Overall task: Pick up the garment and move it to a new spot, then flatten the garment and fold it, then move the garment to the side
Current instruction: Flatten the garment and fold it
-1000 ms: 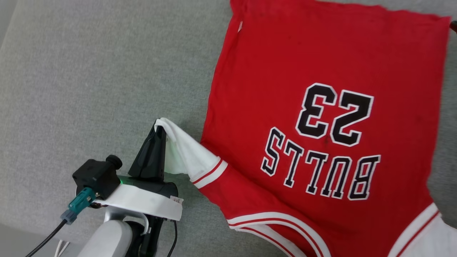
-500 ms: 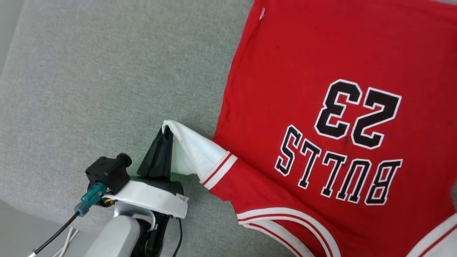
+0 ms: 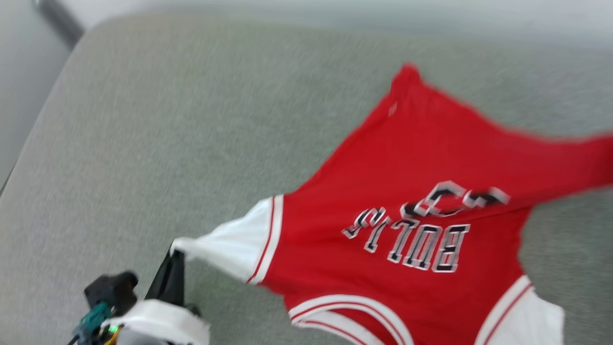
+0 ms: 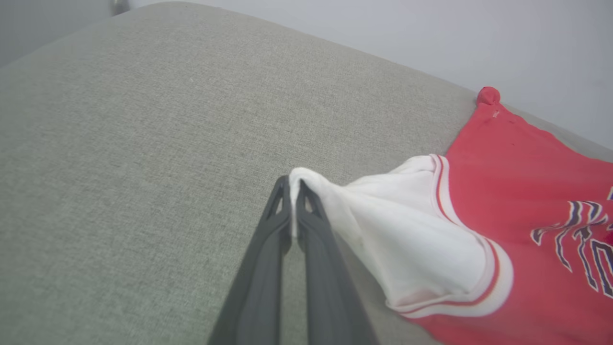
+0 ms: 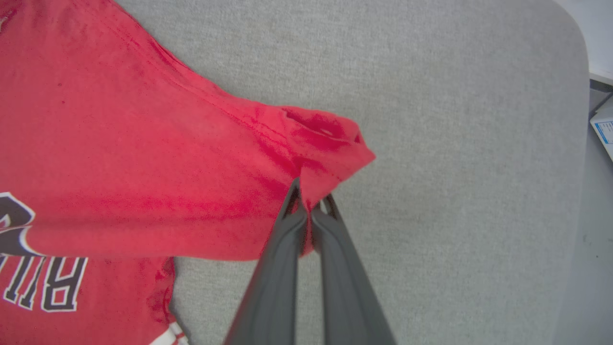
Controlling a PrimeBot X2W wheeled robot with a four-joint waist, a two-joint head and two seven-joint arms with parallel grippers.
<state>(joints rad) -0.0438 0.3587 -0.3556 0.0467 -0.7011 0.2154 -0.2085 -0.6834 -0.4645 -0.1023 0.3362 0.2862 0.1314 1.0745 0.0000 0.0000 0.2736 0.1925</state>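
Note:
The garment [image 3: 412,191] is a red T-shirt with white sleeves and black "BULLS" lettering, spread over a grey cushioned surface [image 3: 167,120]. My left gripper [image 3: 176,251] is shut on the tip of a white sleeve [image 4: 402,235], which stretches taut from the fingers; in the left wrist view the left gripper [image 4: 293,184] pinches that white cloth. My right gripper [image 5: 309,194] is shut on a red hem corner of the garment [image 5: 143,143], and the cloth bunches up around its fingers. That side of the shirt is pulled out toward the right edge of the head view.
The grey surface's rounded far edge [image 3: 239,21] meets a pale wall [image 4: 431,33]. Its right edge [image 5: 582,143] drops off beside a white box [image 5: 604,127]. Bare grey cloth lies left of the shirt.
The head camera has tilted, so the picture shifted and blurred. The shirt's hem side has been dragged right and creased across the number. The left gripper still holds the sleeve.

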